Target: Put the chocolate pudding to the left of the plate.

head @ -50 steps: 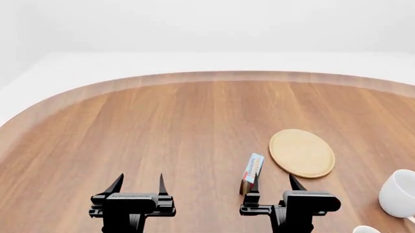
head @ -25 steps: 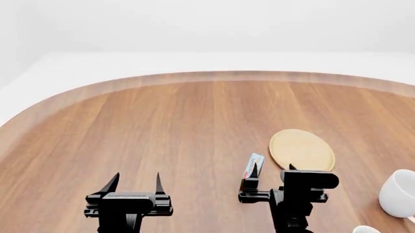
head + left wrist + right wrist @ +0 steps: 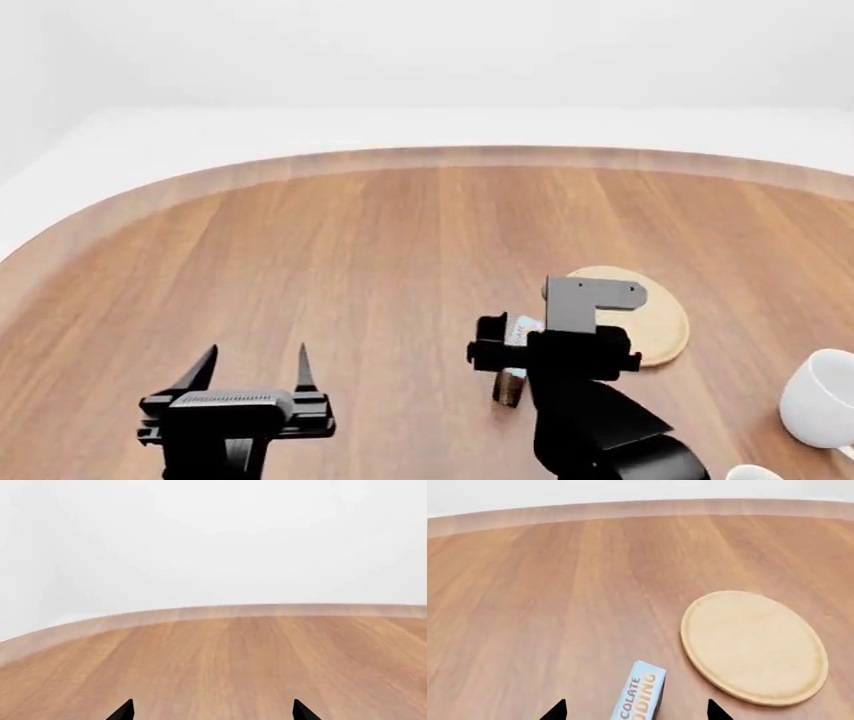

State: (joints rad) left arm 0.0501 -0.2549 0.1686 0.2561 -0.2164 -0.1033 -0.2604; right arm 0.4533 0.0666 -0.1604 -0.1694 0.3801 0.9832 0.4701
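Head view: right gripper [image 3: 514,345] has advanced over the chocolate pudding [image 3: 510,385], which stands just left of the plate [image 3: 663,322]; arm hides most of the carton, fingers unclear here, left gripper [image 3: 250,363] spread and idle. Right wrist view: fingertips [image 3: 558,711] spread astride the carton, untouched, so grasp looks imminent. Left wrist view: bare table [image 3: 233,665] only.

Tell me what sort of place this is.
Probably a simulated tabletop test scene, not a lived-in room: a rounded wooden table against blank white surroundings, bearing only a plate, a chocolate pudding carton and two white mugs.
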